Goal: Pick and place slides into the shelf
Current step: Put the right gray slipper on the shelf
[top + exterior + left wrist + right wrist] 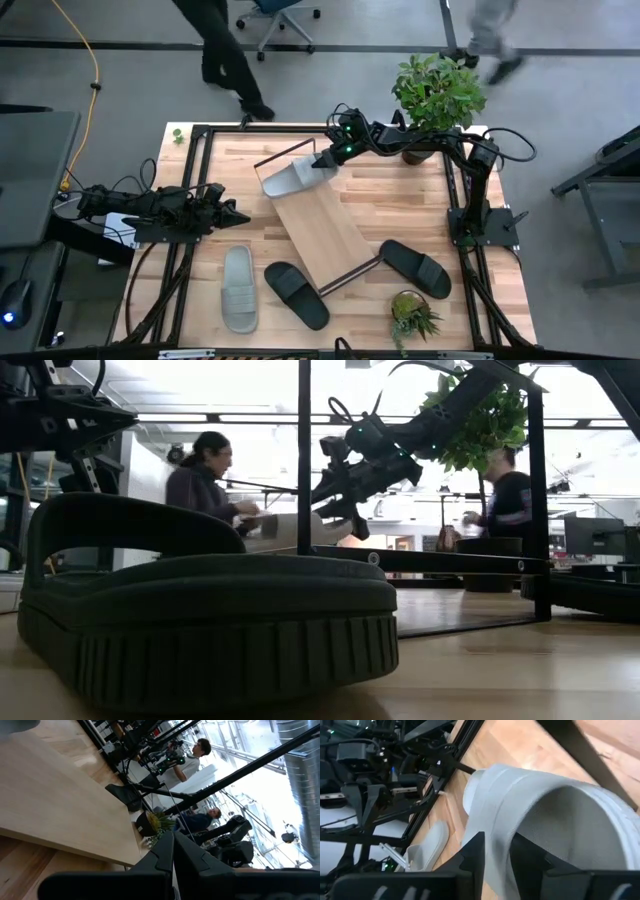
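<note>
The shelf (325,225), a long light-wood board with black rod frames, lies slantwise mid-table. My right gripper (325,160) is shut on a light grey slide (288,180) over the shelf's far end, also seen in the low view as the grey slide (285,528). The second grey slide (238,288) and a black slide (297,293) lie sole-down near the near edge. The other black slide (415,267) lies to the right of the shelf. My left gripper (235,215) hovers shut at the table's left, touching nothing. My right gripper (495,845) pinches the grey slide's wide strap (500,815) at its edge, one finger (532,862) inside the opening under the strap and one finger (472,855) outside. It comes from the far right, slanting down. Whether the sole rests on the board, I cannot tell.
A potted plant (440,90) stands at the far right corner and a small plant (412,315) at the near edge. A black slide (200,610) fills the low view's foreground. People move in the room beyond the table. Bare wood lies between the left gripper and the shelf.
</note>
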`<action>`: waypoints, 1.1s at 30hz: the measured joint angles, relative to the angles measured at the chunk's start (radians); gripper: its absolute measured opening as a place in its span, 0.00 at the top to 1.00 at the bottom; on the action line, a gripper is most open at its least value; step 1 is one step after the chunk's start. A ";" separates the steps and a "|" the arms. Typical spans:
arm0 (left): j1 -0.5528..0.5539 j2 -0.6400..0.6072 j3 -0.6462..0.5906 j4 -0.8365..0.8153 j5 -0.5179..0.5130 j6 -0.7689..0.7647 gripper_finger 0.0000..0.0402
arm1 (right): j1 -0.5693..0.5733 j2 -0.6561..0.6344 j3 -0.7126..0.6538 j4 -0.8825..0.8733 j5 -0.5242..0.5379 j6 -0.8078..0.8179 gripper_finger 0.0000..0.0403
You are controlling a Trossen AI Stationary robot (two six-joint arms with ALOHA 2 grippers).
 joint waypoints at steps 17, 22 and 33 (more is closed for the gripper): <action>0.000 0.000 0.000 0.000 0.000 0.000 1.00 | 0.000 0.000 0.000 -0.048 0.121 -0.003 0.73; 0.000 0.000 0.000 0.000 0.000 0.000 1.00 | 0.000 0.000 0.000 -0.070 0.162 -0.012 0.73; 0.000 0.000 0.000 0.000 0.000 0.000 1.00 | 0.000 0.001 0.000 -0.069 0.271 -0.006 0.73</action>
